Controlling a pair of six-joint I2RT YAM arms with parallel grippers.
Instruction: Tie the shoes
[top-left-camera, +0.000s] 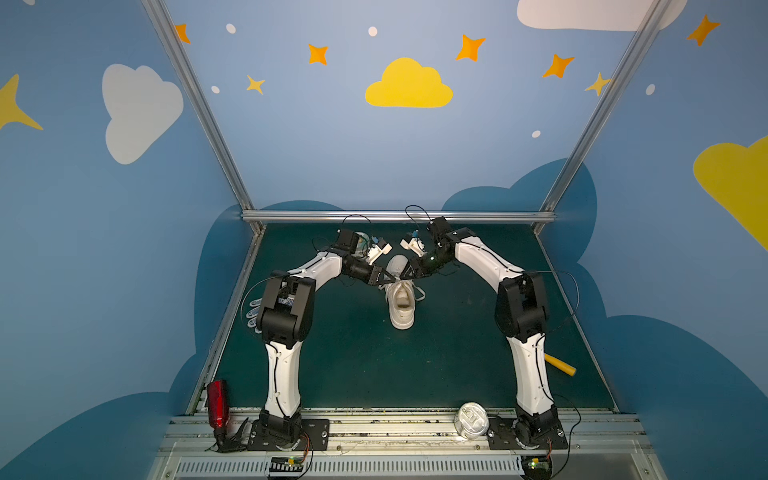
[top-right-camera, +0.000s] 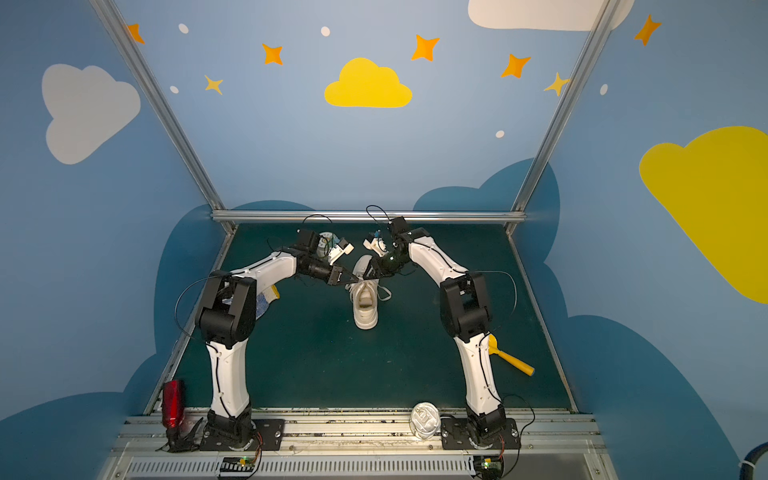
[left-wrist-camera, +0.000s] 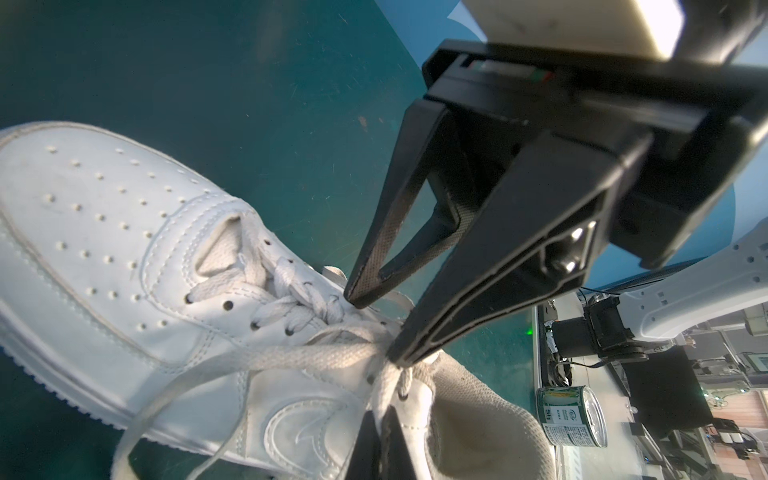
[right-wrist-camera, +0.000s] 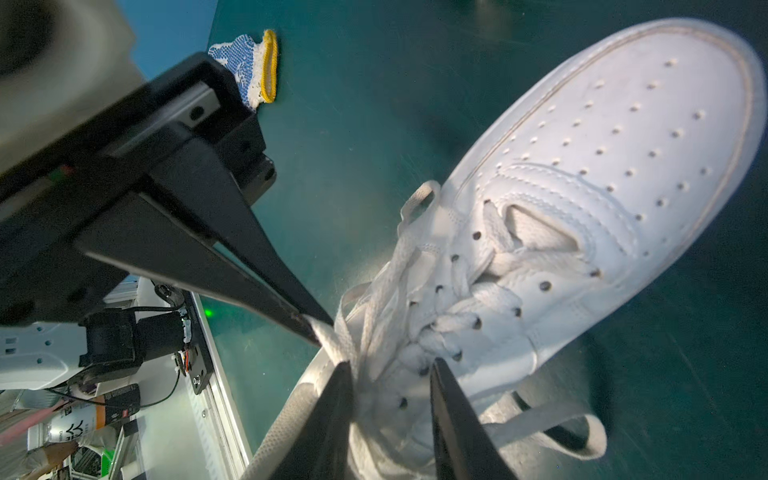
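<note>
- Left gripper (left-wrist-camera: 382, 413) sits closest to the lens in its own wrist view, its jaws pressed together on a strand of the laces (left-wrist-camera: 299, 355). The right wrist view shows the same pinch, with the strand running from the tips into the bunch at the top eyelets.
- Shoe (top-left-camera: 401, 316) stands on its sole near the middle of the green table (top-left-camera: 353, 374), a little to the far side. Its long axis runs near to far, with the toe toward the far wall and the heel and open collar toward the arm bases.
- Both grippers meet over the top of the lacing, just far of the collar. One arm reaches in from the left and one from the right, and their tips are just beside each other.
- Right gripper (right-wrist-camera: 390, 363) has its jaws part-open, with its fingers (right-wrist-camera: 451, 403) astride the bunched laces. A gap shows between them and nothing is clamped.
- One loose loop (top-left-camera: 420, 294) lies on the table just beside the shoe's right side, so the right arm is the nearer one to it. The held strand leads off left. I judge the next pull will run sideways, across the shoe's axis, each arm to its own side.
- Farther out, a dotted glove (right-wrist-camera: 249, 66) lies on the left by that arm's elbow and a yellow handle (top-left-camera: 561, 365) lies near right. Along the near edge stand a can (top-left-camera: 471, 419) and a red bottle (top-left-camera: 217, 401).
</note>
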